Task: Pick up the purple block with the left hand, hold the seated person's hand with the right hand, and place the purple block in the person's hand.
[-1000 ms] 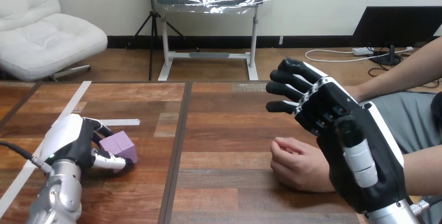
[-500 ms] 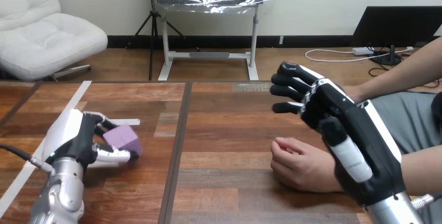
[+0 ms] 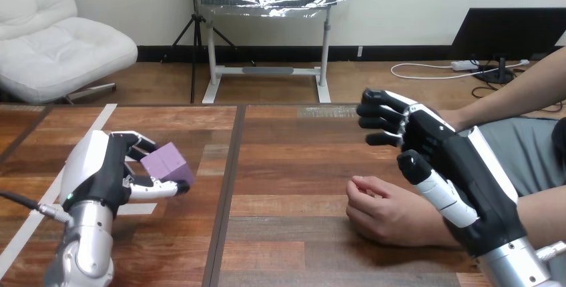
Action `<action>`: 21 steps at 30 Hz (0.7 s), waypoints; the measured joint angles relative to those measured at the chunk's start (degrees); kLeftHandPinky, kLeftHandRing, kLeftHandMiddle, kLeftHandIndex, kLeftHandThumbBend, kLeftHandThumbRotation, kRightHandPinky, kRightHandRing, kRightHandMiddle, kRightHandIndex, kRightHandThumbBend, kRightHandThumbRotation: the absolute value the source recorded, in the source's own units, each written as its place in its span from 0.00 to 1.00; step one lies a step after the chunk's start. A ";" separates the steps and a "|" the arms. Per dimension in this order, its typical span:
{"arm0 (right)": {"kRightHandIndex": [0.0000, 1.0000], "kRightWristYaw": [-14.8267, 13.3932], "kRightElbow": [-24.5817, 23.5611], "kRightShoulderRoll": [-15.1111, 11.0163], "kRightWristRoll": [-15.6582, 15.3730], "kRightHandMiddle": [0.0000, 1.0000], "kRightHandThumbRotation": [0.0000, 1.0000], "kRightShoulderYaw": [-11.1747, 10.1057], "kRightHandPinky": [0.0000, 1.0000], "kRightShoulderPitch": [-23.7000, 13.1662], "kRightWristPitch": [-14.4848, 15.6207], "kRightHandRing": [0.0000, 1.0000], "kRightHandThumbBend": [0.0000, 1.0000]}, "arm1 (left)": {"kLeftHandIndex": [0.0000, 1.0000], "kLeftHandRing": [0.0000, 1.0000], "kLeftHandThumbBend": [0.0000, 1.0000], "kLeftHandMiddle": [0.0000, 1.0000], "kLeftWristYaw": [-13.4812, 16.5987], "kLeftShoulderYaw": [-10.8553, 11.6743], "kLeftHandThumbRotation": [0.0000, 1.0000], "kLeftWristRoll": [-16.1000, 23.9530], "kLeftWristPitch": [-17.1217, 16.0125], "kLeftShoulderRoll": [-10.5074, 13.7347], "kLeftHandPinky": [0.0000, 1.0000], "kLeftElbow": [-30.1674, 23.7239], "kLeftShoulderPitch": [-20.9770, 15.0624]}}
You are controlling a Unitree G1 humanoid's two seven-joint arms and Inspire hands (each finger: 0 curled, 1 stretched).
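Grips the purple block [image 3: 167,161] in the left hand [image 3: 100,170], at the view's left over the wooden table [image 3: 287,167]. Curls the fingers [image 3: 137,141] over the block's far side and sets the thumb [image 3: 157,189] under its near edge, pinching it at a tilt with one corner up. Appears to carry it just clear of the tabletop; cannot confirm the gap from this angle. Leaves most of the block's faces exposed toward the view's right, well suited to a later release into a palm.

Holds the right hand [image 3: 460,173] raised at the view's right, above and just beyond the person's hand [image 3: 384,212], apart from it. Spreads the thumb [image 3: 434,190] away from the loosely bent fingers [image 3: 380,110], grasping nothing: a wide posture, judged as preparation for closing round the person's hand or wrist.

Person's hand: resting on the table right of centre, loosely curled, knuckles toward the view's left, palm not presented, well apart from the block.

Judged stage: pick-up done, hand-hold not yet made, placement not begun.

Next, by judgement:
- Lower the right hand onto the person's hand and close gently.
- Carry the block across only with the palm turned up and steadied.

Risks:
- Slip of the tilted block from a shallow pinch during travel.
- Excess squeeze on the person's hand.
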 measured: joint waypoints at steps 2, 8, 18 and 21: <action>0.84 -0.01 0.99 -0.65 -0.78 0.84 0.77 -0.23 0.77 -0.46 -0.47 0.83 0.86 | 0.47 0.27 0.62 0.37 -0.01 0.41 0.00 -0.55 0.13 -0.35 0.20 -1.74 0.91; 0.84 -0.16 4.34 -2.96 -2.61 0.84 0.74 -0.78 0.77 -1.95 -1.73 0.84 0.86 | 0.46 0.32 0.62 0.40 -0.05 1.30 0.00 -1.54 0.55 -1.61 0.24 -6.75 3.63; 0.85 -0.21 11.15 -6.83 -5.02 0.86 0.70 -1.58 0.78 -5.32 -4.59 0.85 0.85 | 0.46 0.36 0.59 0.42 -0.35 2.56 0.00 -3.25 0.86 -3.37 0.29 -14.64 8.15; 0.86 -0.37 12.88 -7.99 -6.07 0.86 0.70 -1.88 0.77 -6.23 -5.31 0.84 0.86 | 0.46 0.36 0.59 0.42 -0.45 2.83 0.00 -3.34 1.31 -3.85 0.30 -16.94 9.43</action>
